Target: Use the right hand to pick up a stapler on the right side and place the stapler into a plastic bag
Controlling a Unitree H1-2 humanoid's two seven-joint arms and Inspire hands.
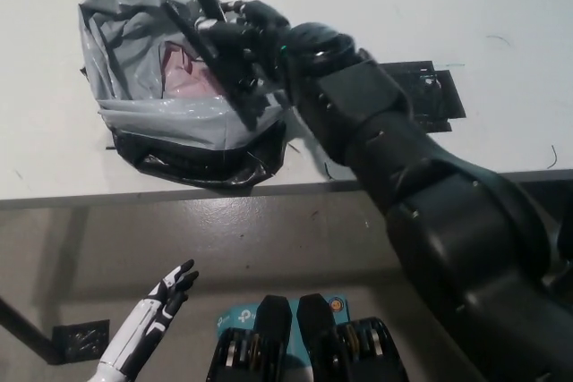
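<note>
The black right robot hand is clamped on the black stapler, holding it over the open mouth of the grey plastic bag. The bag sits on the white bench, near its front edge. Below the bag and off the bench, the white left robot hand rests with fingers apart, holding nothing.

Grey plastic bag with pink inside, black stapler, black right hand, white table.
</note>
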